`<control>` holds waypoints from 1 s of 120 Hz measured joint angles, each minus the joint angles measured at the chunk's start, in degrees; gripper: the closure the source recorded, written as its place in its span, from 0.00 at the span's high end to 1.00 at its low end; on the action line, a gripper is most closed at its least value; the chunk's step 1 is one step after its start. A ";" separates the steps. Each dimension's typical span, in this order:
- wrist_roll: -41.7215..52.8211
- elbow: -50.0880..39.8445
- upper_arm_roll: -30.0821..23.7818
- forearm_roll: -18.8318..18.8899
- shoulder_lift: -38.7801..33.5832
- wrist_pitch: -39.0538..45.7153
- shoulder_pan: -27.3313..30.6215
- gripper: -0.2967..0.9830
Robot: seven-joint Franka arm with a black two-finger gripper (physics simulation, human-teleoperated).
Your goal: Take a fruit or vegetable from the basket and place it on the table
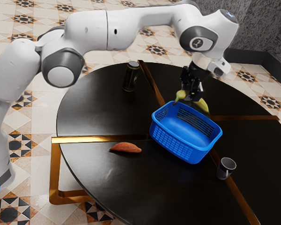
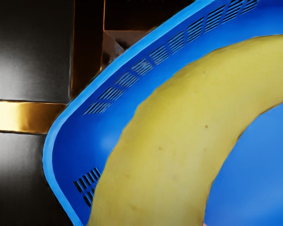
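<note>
Your claw (image 1: 193, 96) is closed on the banana (image 1: 203, 105), holding it above the far rim of the basket (image 1: 174, 143), at about twelve o'clock from the basket's middle on the exterior view's clock. You have a strongly curved fruit there, yellow along its body and greener at the stem end, which points toward eight o'clock; the other end hangs toward four. In the wrist view you can see a few small, faint brown specks on its skin, with the blue basket beyond it.

The basket is bright blue with slotted walls and rounded corners, and you can see its plain blue floor. Going round from it, you have a grey mug (image 1: 223, 171) between four and five o'clock, upright, its contents too small to tell. A reddish-brown sweet potato (image 1: 125, 147) lies on the dark table (image 1: 91, 115) between eight and nine, and a black can (image 1: 130, 78) stands between ten and eleven.
</note>
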 joint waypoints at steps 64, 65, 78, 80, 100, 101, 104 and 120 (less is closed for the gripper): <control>8.72 -0.10 3.71 -2.13 -0.42 -0.86 17.76 0.37; 8.91 -0.09 3.71 -2.19 -0.41 -0.85 18.00 0.37; 11.29 -0.10 3.71 -2.66 -0.36 -0.71 19.72 0.37; 11.62 -0.10 3.71 -2.70 -0.36 -0.69 19.79 0.37; 14.68 -0.09 3.44 -3.19 -0.43 -0.59 19.88 0.62; 14.81 -0.11 3.42 -3.24 -0.46 -0.59 19.88 0.63; 15.24 -0.13 3.33 -3.38 -0.55 -0.59 19.88 0.65; 17.51 -0.33 3.43 -6.06 -0.64 -0.50 19.87 0.72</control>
